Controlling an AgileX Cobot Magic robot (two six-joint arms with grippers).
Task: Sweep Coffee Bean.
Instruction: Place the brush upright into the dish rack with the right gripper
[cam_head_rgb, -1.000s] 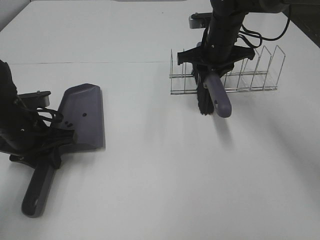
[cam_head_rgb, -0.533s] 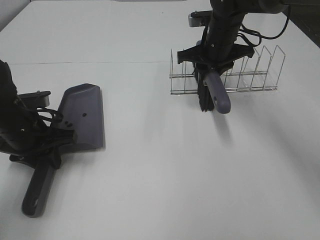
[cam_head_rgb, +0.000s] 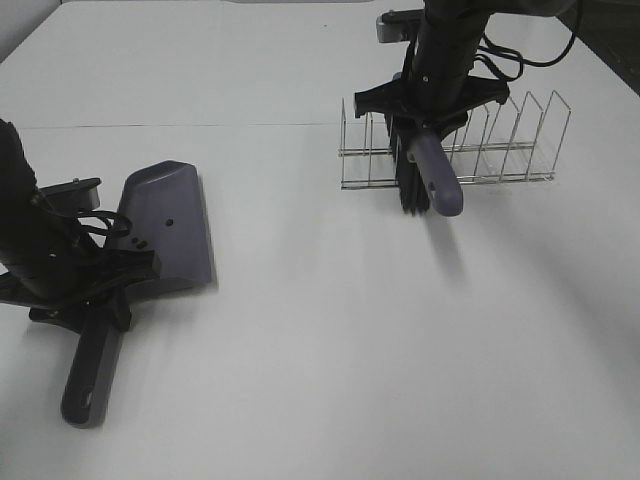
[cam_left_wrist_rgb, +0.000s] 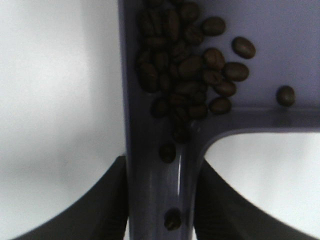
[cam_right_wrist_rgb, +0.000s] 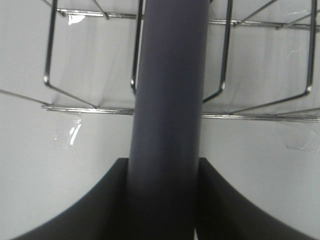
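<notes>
Table (cam_head_rgb: 330, 350): a white surface is seen from above. A wide bare stretch lies past the dustpan's long front lip, and another on the near side of its handle.
Wire rack (cam_head_rgb: 510, 140): a metal divider rack is set well apart from the dustpan, across the bare stretch and farther back. Its upright loops stand in a row.
Dustpan (cam_head_rgb: 165, 225): a purple-grey pan is laid flat, its straight lip turned toward the rack side and its handle angled toward the table's near edge.
Brush (cam_head_rgb: 437, 175): it is held far from the dustpan, at the rack's front rail. Black bristles hang down, and contact with the wires cannot be told.
Left gripper (cam_head_rgb: 95, 300): its two dark fingers are clamped on the dustpan's handle, just behind the pan.
Right gripper (cam_head_rgb: 425, 125): it is closed around the brush handle, over the rack.
Coffee bean (cam_left_wrist_rgb: 185, 70): a dark heap is gathered inside the dustpan where the back wall meets the handle. Two beans are lodged in the handle's groove, and one lies alone beside the back wall.
</notes>
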